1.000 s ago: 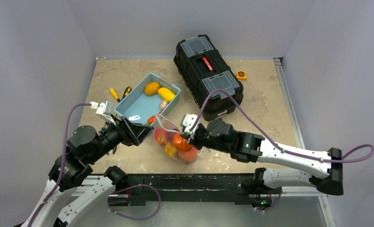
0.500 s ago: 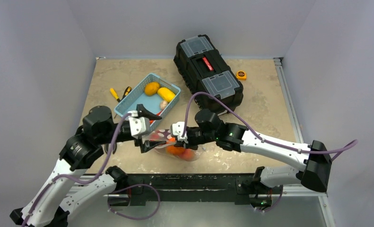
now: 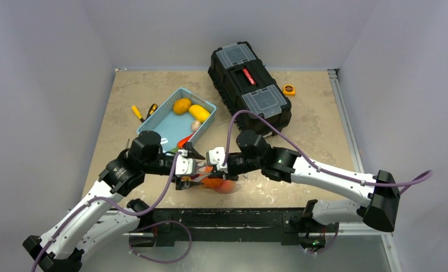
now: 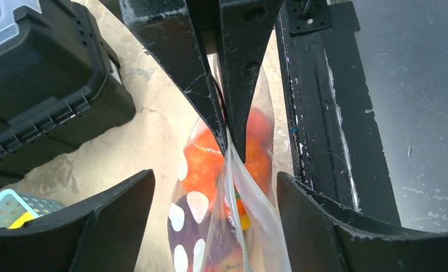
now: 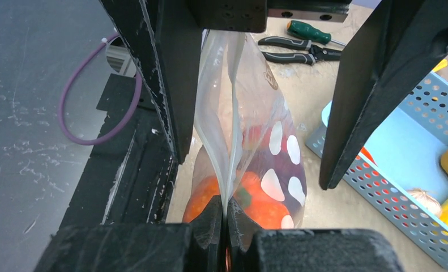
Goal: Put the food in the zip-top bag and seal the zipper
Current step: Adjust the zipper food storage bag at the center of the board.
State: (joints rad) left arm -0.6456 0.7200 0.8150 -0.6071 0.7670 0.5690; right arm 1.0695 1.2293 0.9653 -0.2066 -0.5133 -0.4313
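Zip-top bag (image 5: 278, 153), toy food (image 4: 201, 164) already inside, hangs above the table top, just short of the near edge. Right gripper (image 5: 226, 212) is clamped on the zipper (image 5: 226, 158). Left gripper (image 4: 214, 177) straddles it, jaws apart. Likely best: close left squarely on the strip beside the right pinch, then slide outward keeping it taut.
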